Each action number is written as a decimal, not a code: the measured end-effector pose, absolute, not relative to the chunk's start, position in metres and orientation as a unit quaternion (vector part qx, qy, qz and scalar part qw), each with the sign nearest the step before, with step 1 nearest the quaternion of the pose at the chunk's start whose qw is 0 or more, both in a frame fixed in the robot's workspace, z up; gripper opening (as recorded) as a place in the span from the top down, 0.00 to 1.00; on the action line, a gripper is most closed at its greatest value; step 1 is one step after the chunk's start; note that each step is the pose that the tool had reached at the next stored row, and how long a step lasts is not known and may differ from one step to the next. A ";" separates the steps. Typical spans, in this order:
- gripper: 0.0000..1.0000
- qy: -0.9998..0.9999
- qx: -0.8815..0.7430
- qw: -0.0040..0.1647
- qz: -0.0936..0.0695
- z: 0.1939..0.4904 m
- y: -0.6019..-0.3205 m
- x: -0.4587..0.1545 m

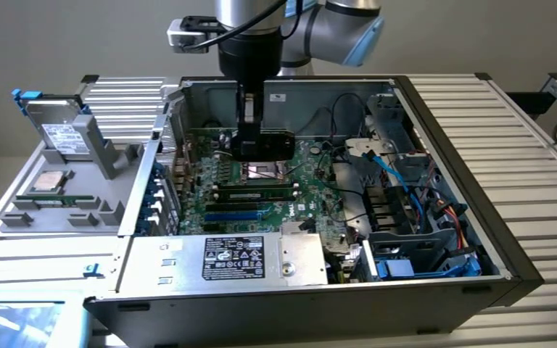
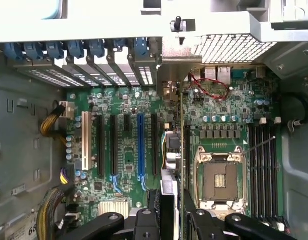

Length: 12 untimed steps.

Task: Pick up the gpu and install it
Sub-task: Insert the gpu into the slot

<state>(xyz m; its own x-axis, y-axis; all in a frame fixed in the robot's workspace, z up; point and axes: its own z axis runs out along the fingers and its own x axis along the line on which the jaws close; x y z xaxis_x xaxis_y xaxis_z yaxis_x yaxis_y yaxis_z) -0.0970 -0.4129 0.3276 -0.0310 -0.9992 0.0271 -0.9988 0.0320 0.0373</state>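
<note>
One pincer (image 2: 171,215), jaws half-closed, gripping one small flat green-and-black gpu (image 2: 169,186) edge-on | gpu over green motherboard (image 2: 129,160), beside one empty silver CPU socket (image 2: 219,180) | one blue slot (image 2: 140,145), one white slot (image 2: 85,140) | one open grey computer case (image 1: 452,290) | one silver labelled hard drive (image 1: 66,134), exterior view's left.

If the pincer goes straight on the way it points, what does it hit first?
The pincer points down into the case, gripping the gpu edge-down ahead of it. That edge would likely meet the motherboard first, at the expansion slots beside the CPU socket. Which slot, and the remaining gap, is unclear.
</note>
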 end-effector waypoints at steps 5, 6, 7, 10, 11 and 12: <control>0.72 -0.718 0.696 0.013 -0.014 0.322 -0.426 -0.097; 0.72 -0.718 0.696 0.010 -0.017 0.321 -0.429 -0.097; 0.72 -0.718 0.696 0.008 -0.019 0.320 -0.433 -0.097; 0.72 -0.718 0.696 0.003 -0.025 0.315 -0.443 -0.097; 0.72 -0.718 0.696 0.003 -0.025 0.313 -0.444 -0.097; 0.72 -0.718 0.696 0.003 -0.025 0.312 -0.445 -0.097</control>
